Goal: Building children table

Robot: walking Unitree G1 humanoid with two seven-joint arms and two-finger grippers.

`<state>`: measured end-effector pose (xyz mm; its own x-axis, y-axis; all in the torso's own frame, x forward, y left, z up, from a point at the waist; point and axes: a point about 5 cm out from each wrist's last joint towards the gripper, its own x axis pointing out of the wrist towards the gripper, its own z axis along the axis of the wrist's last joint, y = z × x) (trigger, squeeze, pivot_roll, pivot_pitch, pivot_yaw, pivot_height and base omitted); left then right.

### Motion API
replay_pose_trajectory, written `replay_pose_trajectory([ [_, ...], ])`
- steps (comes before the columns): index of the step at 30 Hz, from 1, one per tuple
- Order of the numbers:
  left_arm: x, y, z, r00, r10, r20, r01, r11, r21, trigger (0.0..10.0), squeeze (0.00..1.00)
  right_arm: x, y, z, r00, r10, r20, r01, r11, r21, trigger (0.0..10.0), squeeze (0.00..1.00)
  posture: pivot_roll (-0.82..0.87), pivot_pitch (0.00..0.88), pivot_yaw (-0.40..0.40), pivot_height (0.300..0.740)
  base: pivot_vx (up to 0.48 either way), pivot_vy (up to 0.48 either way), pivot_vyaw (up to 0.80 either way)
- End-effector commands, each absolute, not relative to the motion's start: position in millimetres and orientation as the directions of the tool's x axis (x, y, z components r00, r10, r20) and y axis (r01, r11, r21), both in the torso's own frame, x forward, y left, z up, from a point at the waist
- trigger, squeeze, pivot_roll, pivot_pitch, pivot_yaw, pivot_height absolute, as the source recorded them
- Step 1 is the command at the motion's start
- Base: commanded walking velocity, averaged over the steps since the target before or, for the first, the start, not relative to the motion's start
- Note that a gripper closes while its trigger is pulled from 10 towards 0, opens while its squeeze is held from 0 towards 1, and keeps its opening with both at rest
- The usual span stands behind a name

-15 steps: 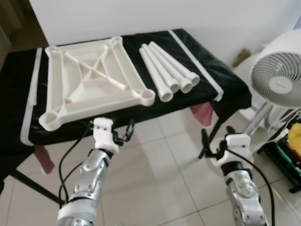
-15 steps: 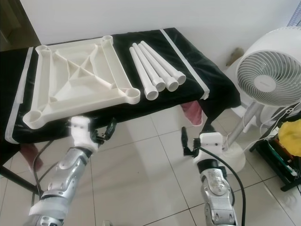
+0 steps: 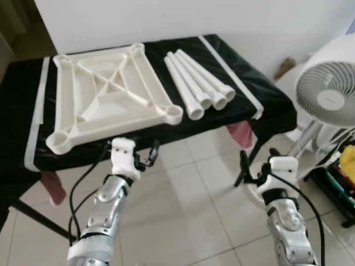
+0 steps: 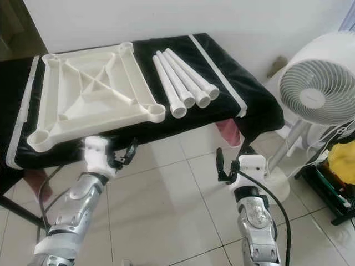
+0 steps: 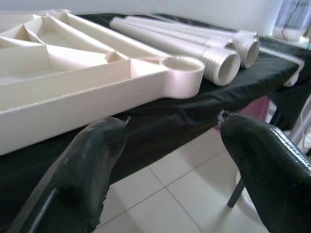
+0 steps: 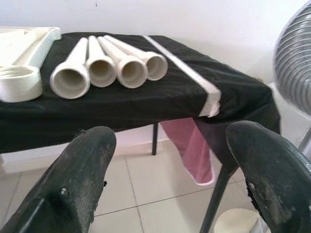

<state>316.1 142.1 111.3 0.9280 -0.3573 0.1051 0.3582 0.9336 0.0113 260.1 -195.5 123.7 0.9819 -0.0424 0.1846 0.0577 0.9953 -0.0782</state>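
On a black-draped surface (image 3: 266, 100) before the robot lies a white tabletop (image 3: 108, 94), turned underside up so its ribs and round corner sockets show. Just beside it, on the robot's right, four white legs (image 3: 198, 83) lie side by side, touching one another, their open ends toward the robot. White tape strips (image 3: 230, 72) run along the cloth on both sides.

In front of the near edge of the surface, and a little above its height, the left claw (image 3: 141, 158) hangs over the tiled floor (image 3: 188, 205), released, its black fingers (image 5: 92, 165) spread apart and grasping nothing. The left wrist view looks along them at the tabletop's near corner socket and the leg ends beyond it. The claw touches neither.

The right claw (image 4: 228, 166) hangs at about the same height, further to the robot's right, also over the floor, released and empty, fingers (image 6: 73, 184) wide apart. Its wrist view faces the four open leg ends from a little above the surface, in front of its edge, with a pink cloth (image 6: 187, 150) hanging under the drape beside a metal frame leg.

A white fan (image 3: 327, 94) stands on the floor to the robot's right, near the corner of the surface. Beyond it something yellow (image 4: 341, 160) sits in a dark rack; I cannot tell what it is. A white wall (image 3: 194, 16) rises behind the surface.
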Motion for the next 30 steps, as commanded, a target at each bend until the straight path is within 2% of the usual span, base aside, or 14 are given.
replay_pose_trajectory([
  [1,317,145,96,0.941,-0.336,0.049,0.335,0.942,0.031,10.0,0.00,260,-203,108,0.991,-0.054,0.125,0.062,0.996,-0.062,10.0,0.00,-0.03,0.024,0.017,0.740,0.000,0.000,0.00],
  [6,317,147,74,0.940,-0.338,-0.036,0.340,0.939,0.052,10.0,0.00,258,-208,77,0.997,-0.068,0.020,0.069,0.995,-0.075,10.0,0.00,-0.04,0.000,0.026,0.740,0.000,0.000,0.00],
  [8,312,149,52,0.936,-0.324,-0.140,0.332,0.943,0.035,10.0,0.00,251,-212,46,0.992,-0.090,-0.087,0.084,0.994,-0.070,10.0,0.00,-0.05,0.000,0.032,0.740,0.000,0.000,0.00],
  [11,305,151,37,0.926,-0.311,-0.214,0.320,0.948,0.006,10.0,0.00,243,-216,25,0.977,-0.127,-0.169,0.117,0.991,-0.064,10.0,0.00,-0.05,0.000,0.038,0.740,0.000,0.000,0.00],
  [14,302,152,30,0.920,-0.308,-0.244,0.317,0.948,-0.001,10.0,0.00,240,-217,18,0.969,-0.144,-0.199,0.137,0.989,-0.050,10.0,0.00,-0.05,0.000,0.038,0.740,0.000,0.000,0.00],
  [16,289,154,10,0.898,-0.287,-0.335,0.309,0.951,0.013,10.0,0.00,232,-217,2,0.949,-0.167,-0.267,0.158,0.986,-0.056,10.0,0.00,-0.06,0.000,0.045,0.740,0.000,0.000,0.00],
  [18,284,156,4,0.889,-0.282,-0.360,0.309,0.951,0.019,10.0,0.00,228,-217,-4,0.943,-0.169,-0.287,0.160,0.986,-0.057,10.0,0.00,-0.06,0.000,0.047,0.740,0.000,0.000,0.00],
  [25,280,158,1,0.895,-0.280,-0.348,0.307,0.952,0.022,10.0,0.00,222,-216,-7,0.943,-0.171,-0.285,0.160,0.985,-0.061,10.0,0.00,-0.06,0.000,0.041,0.740,0.000,0.000,0.00],
  [30,293,154,15,0.916,-0.290,-0.279,0.308,0.951,0.023,10.0,0.00,236,-218,3,0.960,-0.180,-0.216,0.174,0.984,-0.046,10.0,0.00,-0.06,0.000,0.036,0.740,0.000,0.000,0.00],
])
